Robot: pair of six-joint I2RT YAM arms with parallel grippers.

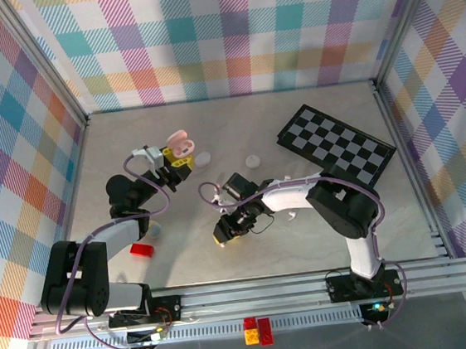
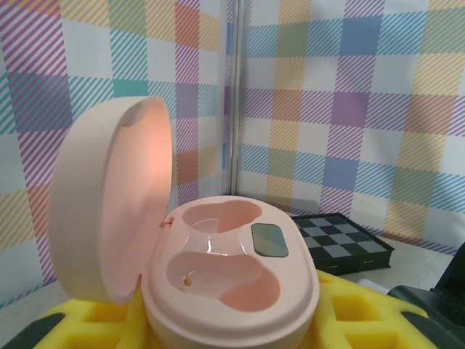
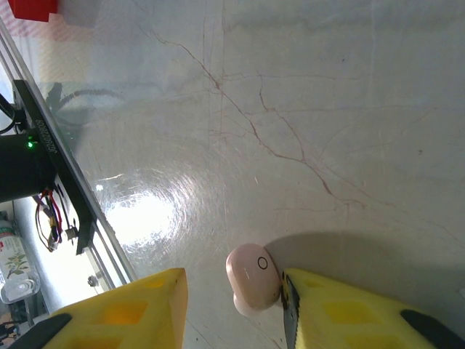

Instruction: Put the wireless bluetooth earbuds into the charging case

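1. Pale pink earbud (image 3: 253, 279) lies on the counter (image 3: 305, 109) between the right tool's (image 1: 224, 232) yellow fingers (image 3: 334, 313), touching one and clear of the other; the jaws stand apart, gripping nothing.
2. Right arm bends leftward, wrist low over the counter.
3. Left tool (image 1: 178, 158) clamps the case (image 2: 232, 291), lid open; its arm stretches forward.
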